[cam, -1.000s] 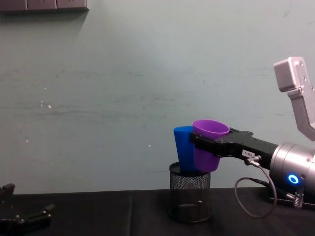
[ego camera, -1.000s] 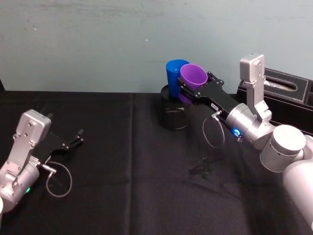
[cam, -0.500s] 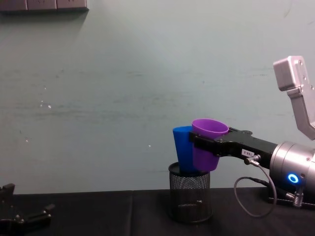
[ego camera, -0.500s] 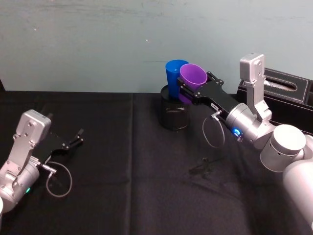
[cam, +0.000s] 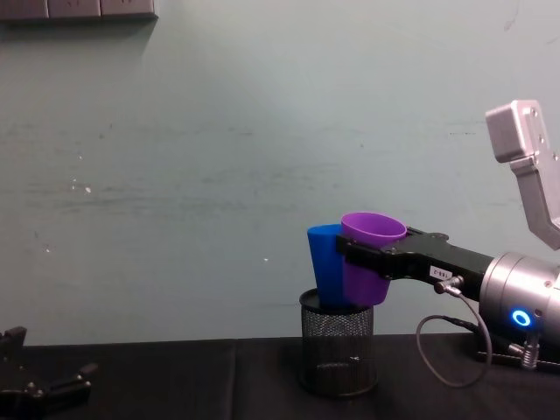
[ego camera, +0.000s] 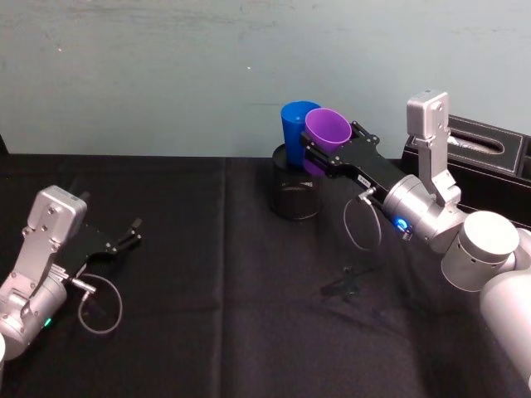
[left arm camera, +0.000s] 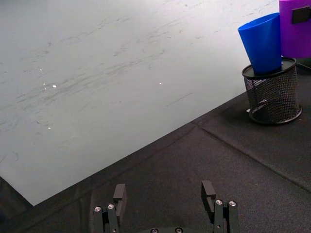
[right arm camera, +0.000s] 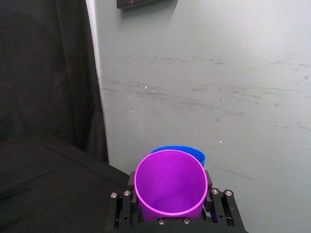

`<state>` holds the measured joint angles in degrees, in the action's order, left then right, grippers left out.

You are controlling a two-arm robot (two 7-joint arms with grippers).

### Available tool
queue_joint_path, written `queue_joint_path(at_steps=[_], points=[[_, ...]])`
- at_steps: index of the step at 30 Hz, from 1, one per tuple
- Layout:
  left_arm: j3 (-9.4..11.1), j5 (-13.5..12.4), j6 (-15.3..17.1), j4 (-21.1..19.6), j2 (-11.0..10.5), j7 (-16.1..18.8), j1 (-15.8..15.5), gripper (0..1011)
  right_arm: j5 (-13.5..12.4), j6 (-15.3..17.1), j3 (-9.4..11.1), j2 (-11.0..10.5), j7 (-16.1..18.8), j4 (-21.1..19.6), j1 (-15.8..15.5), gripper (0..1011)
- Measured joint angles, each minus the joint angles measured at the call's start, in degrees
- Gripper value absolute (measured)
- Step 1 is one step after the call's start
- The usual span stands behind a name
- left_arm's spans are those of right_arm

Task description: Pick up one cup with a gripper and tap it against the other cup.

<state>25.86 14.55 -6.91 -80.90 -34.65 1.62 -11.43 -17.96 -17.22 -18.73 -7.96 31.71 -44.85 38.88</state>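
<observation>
Overhead, a black cloth covers the bench (ego camera: 207, 274), creased along a seam, and a pale teal wall (ego camera: 166, 75) scuffed with faint streaks rises behind it. White wall plates (cam: 79, 9) sit high on that wall, and a dark curtain (right arm camera: 48, 73) hangs beside it in the right wrist view. A black box (ego camera: 489, 153) stands at the far right of the bench.

The only label is a small white label (cam: 440, 273) on the right hand (cam: 357, 254), and its print is too small to read. A blue light ring (cam: 521, 318) glows on that arm's wrist.

There are two cups, one black mesh pen holder (ego camera: 294, 195) and two hands. The blue cup (ego camera: 292, 124) stands tilted on top of the pen holder at the back middle of the bench. The right hand is clamped around the purple cup (ego camera: 326, 133), a finger on each side, mouth up. It holds the cup off the bench, above the holder's rim, with its side against the blue cup. Whether its base touches the rim cannot be told.

The left hand (left arm camera: 164, 194) lies low at the left side of the bench, fingers spread wide with nothing between them.
</observation>
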Motion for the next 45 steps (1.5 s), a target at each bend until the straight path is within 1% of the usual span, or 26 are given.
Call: queue_joint_path(at_steps=[6,9,15,19,22,25,28,36,38,39,45], points=[[0.0,0.0,0.0,0.0,0.0,0.0,0.0,1011,0.0,0.2,0.0,-0.2,0.0,-0.5,-0.4,736],[0.0,0.0,0.0,0.0,0.0,0.0,0.0,1011,0.0,0.7,0.0,-0.5,0.0,-1.5,-0.9,736],[0.0,0.0,0.0,0.0,0.0,0.0,0.0,1011,-0.5,3.1,0.1,-1.3,-0.1,-5.3,-3.0,736],[0.0,0.0,0.0,0.0,0.0,0.0,0.0,1011,-0.7,4.7,0.0,-2.2,-0.9,-8.6,-4.7,736],[0.0,0.0,0.0,0.0,0.0,0.0,0.0,1011,-0.7,5.6,-0.1,-2.6,-1.5,-10.2,-5.7,736],[0.0,0.0,0.0,0.0,0.0,0.0,0.0,1012,-0.7,6.9,-0.3,-3.4,-2.3,-12.6,-7.1,736],[0.0,0.0,0.0,0.0,0.0,0.0,0.0,1011,-0.7,7.6,-0.4,-3.9,-2.7,-14.0,-7.9,735],[0.0,0.0,0.0,0.0,0.0,0.0,0.0,1012,-1.6,10.7,-0.5,-5.8,-3.8,-19.9,-11.5,735],[0.0,0.0,0.0,0.0,0.0,0.0,0.0,1011,-1.7,11.0,-0.5,-6.0,-3.9,-20.4,-11.8,736],[0.0,0.0,0.0,0.0,0.0,0.0,0.0,1012,-2.0,11.6,-0.4,-6.5,-4.3,-21.7,-12.7,736],[0.0,0.0,0.0,0.0,0.0,0.0,0.0,1011,-2.3,11.9,-0.2,-7.4,-5.0,-23.4,-14.1,735]])
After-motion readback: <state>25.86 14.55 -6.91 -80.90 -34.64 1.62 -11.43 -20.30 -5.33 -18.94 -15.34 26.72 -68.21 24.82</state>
